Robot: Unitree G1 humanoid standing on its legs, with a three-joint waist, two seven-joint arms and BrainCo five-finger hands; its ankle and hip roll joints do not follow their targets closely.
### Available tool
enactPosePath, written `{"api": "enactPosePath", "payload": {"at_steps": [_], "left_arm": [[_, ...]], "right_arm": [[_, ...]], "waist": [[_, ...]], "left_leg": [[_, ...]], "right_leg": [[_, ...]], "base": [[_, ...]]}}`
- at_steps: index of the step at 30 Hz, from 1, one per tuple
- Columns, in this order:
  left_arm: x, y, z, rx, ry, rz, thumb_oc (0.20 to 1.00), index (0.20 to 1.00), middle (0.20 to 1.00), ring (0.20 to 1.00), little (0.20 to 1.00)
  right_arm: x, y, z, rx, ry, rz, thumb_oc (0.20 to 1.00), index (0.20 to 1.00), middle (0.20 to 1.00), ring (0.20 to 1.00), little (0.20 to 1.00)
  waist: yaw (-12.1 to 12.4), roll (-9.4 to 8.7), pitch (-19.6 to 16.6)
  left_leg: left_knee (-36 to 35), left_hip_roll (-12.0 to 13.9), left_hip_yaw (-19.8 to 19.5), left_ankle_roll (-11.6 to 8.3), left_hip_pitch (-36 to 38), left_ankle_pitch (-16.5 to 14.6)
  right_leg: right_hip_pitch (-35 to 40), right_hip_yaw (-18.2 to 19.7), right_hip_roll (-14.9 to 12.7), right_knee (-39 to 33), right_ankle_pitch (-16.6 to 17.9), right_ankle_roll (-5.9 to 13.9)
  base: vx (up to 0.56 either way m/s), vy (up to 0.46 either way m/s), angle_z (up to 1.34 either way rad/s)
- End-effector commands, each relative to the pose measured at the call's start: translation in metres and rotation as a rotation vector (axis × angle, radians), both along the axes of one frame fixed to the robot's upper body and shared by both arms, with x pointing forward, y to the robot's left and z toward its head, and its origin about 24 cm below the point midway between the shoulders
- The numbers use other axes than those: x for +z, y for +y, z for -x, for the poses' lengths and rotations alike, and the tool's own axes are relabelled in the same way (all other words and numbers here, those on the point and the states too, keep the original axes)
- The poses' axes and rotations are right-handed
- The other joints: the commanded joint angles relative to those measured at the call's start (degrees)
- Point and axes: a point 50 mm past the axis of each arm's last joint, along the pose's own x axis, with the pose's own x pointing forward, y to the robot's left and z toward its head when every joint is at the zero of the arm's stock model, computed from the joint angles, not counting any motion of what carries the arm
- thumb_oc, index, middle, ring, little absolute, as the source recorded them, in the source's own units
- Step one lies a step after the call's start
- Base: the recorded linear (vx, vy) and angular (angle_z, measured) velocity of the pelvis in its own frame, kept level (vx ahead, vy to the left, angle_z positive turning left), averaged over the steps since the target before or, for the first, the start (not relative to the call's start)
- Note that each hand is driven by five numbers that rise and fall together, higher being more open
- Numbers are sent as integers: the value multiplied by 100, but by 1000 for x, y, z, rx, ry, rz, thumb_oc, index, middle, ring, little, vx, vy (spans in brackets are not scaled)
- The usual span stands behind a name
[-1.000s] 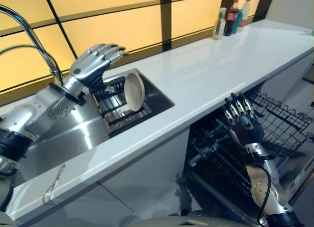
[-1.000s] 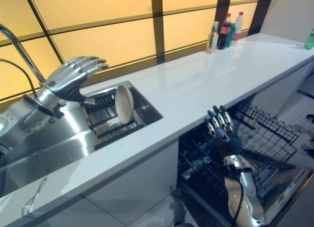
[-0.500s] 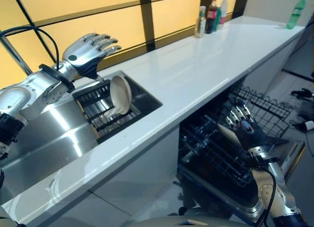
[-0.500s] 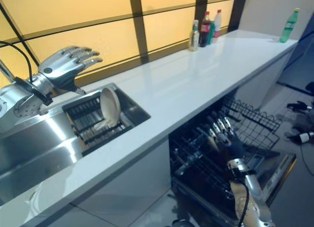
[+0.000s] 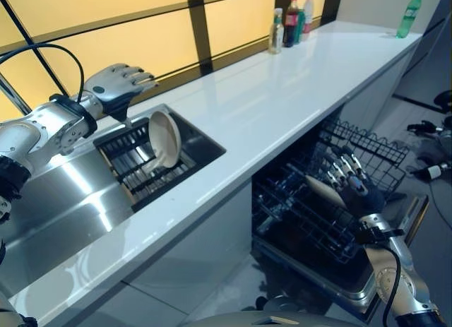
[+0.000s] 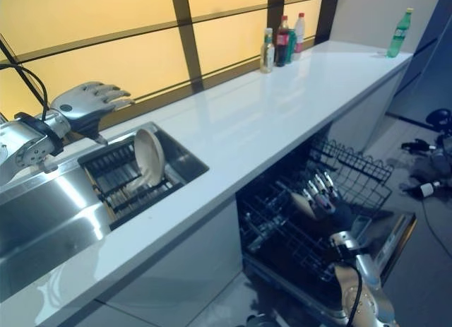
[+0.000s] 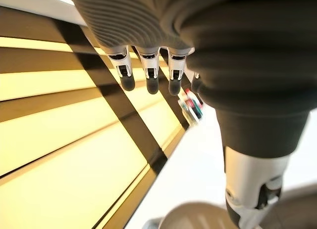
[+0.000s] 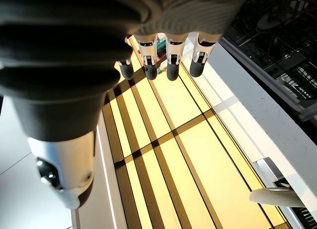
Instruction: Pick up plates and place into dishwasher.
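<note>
A beige plate (image 5: 164,138) stands on edge in the black rack (image 5: 131,161) inside the steel sink; its rim also shows in the left wrist view (image 7: 198,216). My left hand (image 5: 116,83) hovers above and behind it, fingers straight, touching nothing. Below the counter the dishwasher is pulled open. My right hand (image 5: 357,186) is held over its lower rack (image 5: 296,207) with fingers straight and nothing in them. A second beige plate (image 5: 323,191) leans in that rack right beside the hand.
A white counter (image 5: 282,94) runs between the sink (image 5: 70,193) and the far wall. Bottles (image 5: 289,27) stand at its back, a green bottle (image 5: 406,13) at the far end. The dishwasher's wire basket (image 5: 371,147) and lowered door (image 5: 399,228) jut into the floor space.
The camera has swung to the right. A beige plate now shows in the dishwasher rack by my right hand. The left hand still hovers over the sink plate.
</note>
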Motion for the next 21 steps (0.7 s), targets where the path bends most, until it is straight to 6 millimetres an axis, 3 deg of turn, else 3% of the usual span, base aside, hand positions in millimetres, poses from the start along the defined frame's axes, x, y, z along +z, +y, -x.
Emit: {"api": "enactPosePath", "payload": {"at_steps": [1,5,14,21], "left_arm": [[41,17,0,105,-89,9,1000,1000,1000,1000,1000],[40,19,-2,114,-79,43,1000,1000,1000,1000,1000],[18,42,0,174,-97,51,1000,1000,1000,1000,1000],[-17,48,3,210,-55,116,1000,1000,1000,1000,1000]], "right_arm": [[29,-6,-3,14,-126,15,1000,1000,1000,1000,1000],[29,-4,-1,24,-131,8,1000,1000,1000,1000,1000],[26,-10,3,8,-105,15,1000,1000,1000,1000,1000],[23,-16,10,22,-86,20,1000,1000,1000,1000,1000]], "waist": [[-44,-39,-159],[-67,-47,-147],[-169,-8,-91],[-246,-26,-57]], "left_leg": [[393,63,-82,224,-194,-242],[413,93,-65,217,-205,-246],[398,169,-79,169,-192,-212],[320,229,-92,122,-206,-134]], "right_leg": [[67,174,-145,173,324,553],[64,172,-113,156,269,521],[87,153,-41,134,124,436],[74,128,9,96,55,382]], "base": [[46,-36,-2],[57,-44,-3],[66,-34,-3],[53,-18,-3]]}}
